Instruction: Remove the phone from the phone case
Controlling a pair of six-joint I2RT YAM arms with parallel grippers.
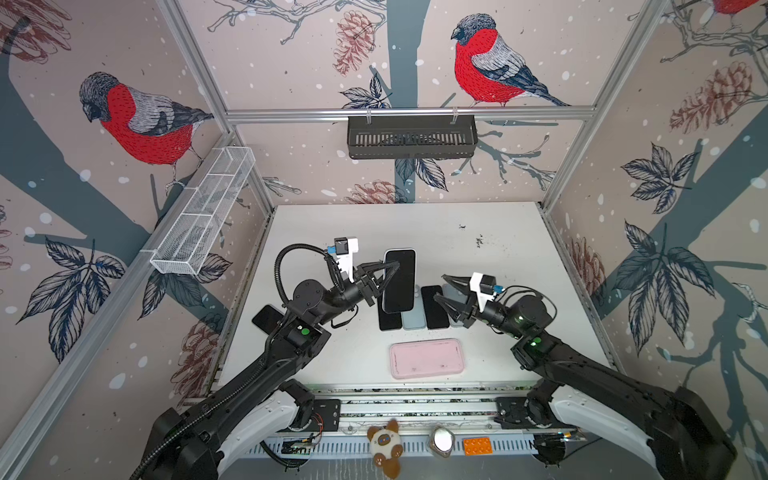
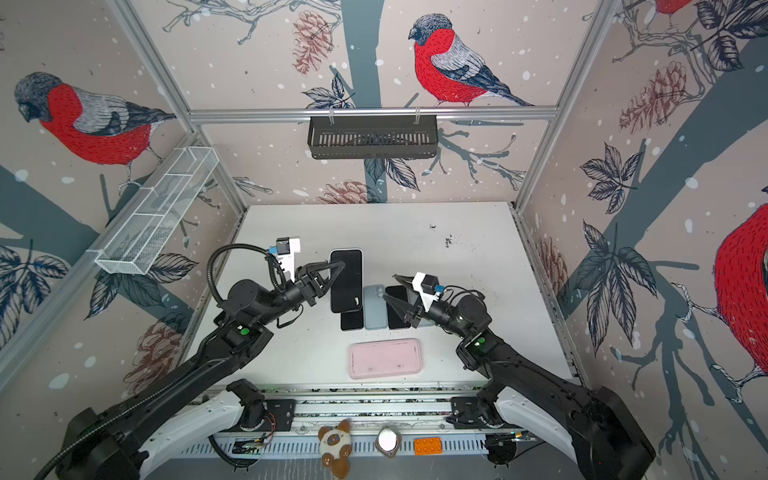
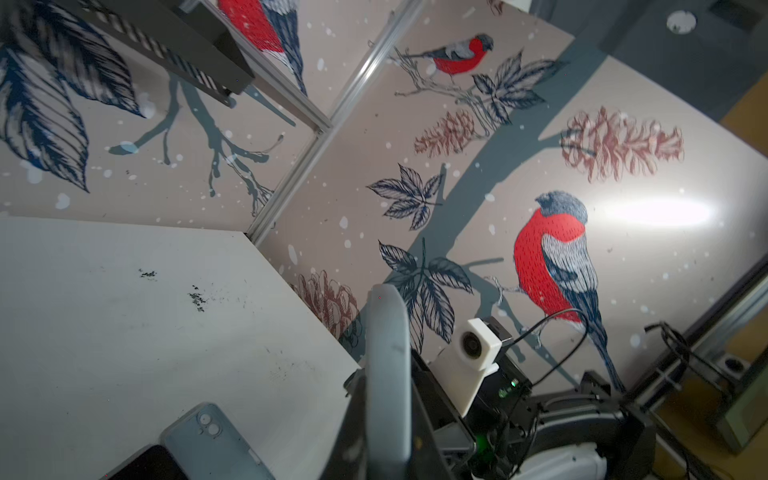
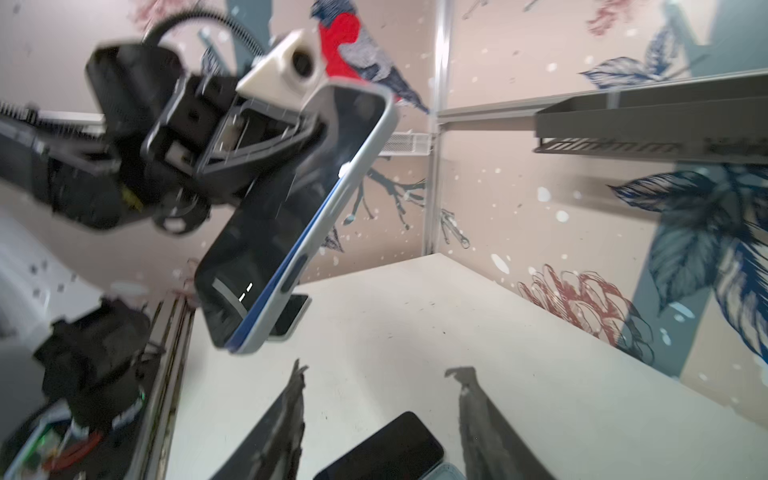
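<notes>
Place: we read this as a robotics lab test cell | Frame: aluminium profile frame (image 1: 291, 114) boxes it in | Walls: bullfinch-print panels (image 1: 486, 62) | Bench: white tabletop (image 1: 415, 224), two black robot arms (image 1: 249, 374) mounted on a base rail (image 1: 415, 405) | Beyond: in the left wrist view we glimpse a grey ceiling (image 3: 648, 54) outside the cell

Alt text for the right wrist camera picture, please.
The left gripper holds a phone in a pale case tilted in the air above the white table. The right gripper, jaws open, hangs over a dark phone lying flat.
</notes>
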